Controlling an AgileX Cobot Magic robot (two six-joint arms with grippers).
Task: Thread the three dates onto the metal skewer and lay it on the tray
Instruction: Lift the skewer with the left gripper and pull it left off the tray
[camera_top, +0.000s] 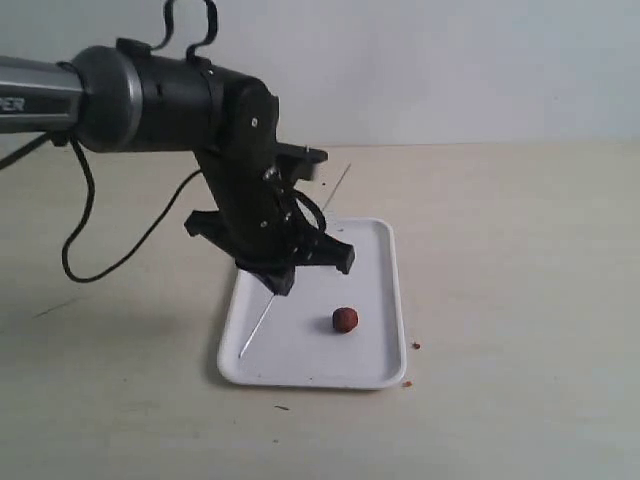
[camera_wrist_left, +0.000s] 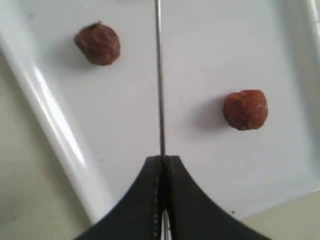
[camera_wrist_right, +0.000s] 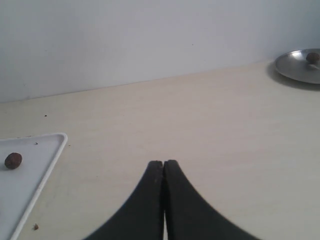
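The white tray (camera_top: 372, 262) lies mid-table. My left gripper (camera_top: 279, 284) hovers low over it, shut on the thin metal skewer (camera_top: 257, 326), which slants across the tray with its far end past the tray's back rim. In the left wrist view the skewer (camera_wrist_left: 159, 75) runs straight out from the shut jaws (camera_wrist_left: 163, 159) over the tray (camera_wrist_left: 210, 45), between two dates (camera_wrist_left: 97, 43) (camera_wrist_left: 245, 109) that lie loose on either side. Only one date (camera_top: 344, 319) shows in the exterior view. My right gripper (camera_wrist_right: 163, 163) is shut and empty, over bare table beside the tray's corner (camera_wrist_right: 47, 150), where one date (camera_wrist_right: 13, 160) shows.
A round metal plate (camera_wrist_right: 295, 67) with a small dark lump (camera_wrist_right: 313, 57) on it sits far off on the table in the right wrist view. Tiny brown crumbs (camera_top: 415, 346) lie by the tray's right edge. The black left arm (camera_top: 180, 100) reaches in from the left.
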